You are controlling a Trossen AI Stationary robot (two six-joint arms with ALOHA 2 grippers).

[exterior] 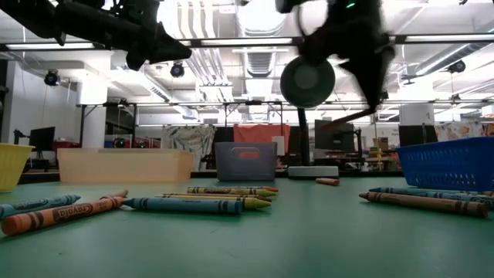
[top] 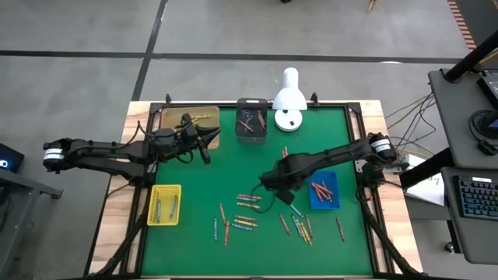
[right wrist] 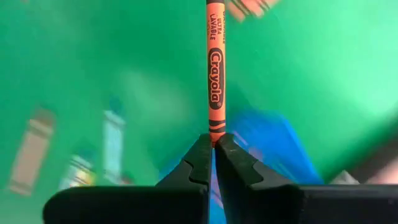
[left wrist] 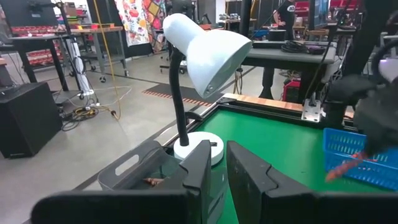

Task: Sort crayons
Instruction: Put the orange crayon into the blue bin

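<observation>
Between the two fingertips of the right hand (right wrist: 213,142) sits an orange crayon (right wrist: 215,68), pinched by its bottom end and sticking straight out past the fingers, so that hand is clenched on it. From above, the right hand (top: 274,183) hangs over the middle of the green tabletop (top: 194,167), just beside the blue tray (top: 324,192), which already has a few reddish crayons in it. Loose crayons (top: 247,220) are scattered on the mat right below and in front of the hand, some blue-green, some yellow, some brown.

Left hand (top: 204,146) hovers up near the back, next to the tan tray (top: 173,117). Its fingers (left wrist: 200,165) are nearly together with just a thin slit between them, and I see nothing in them. It points toward the white desk lamp (top: 289,99) and the grey bin (top: 250,120) next to it, which has a couple of crayons inside. Yellow tray (top: 164,204) sits at the left front with two crayons in it.
</observation>
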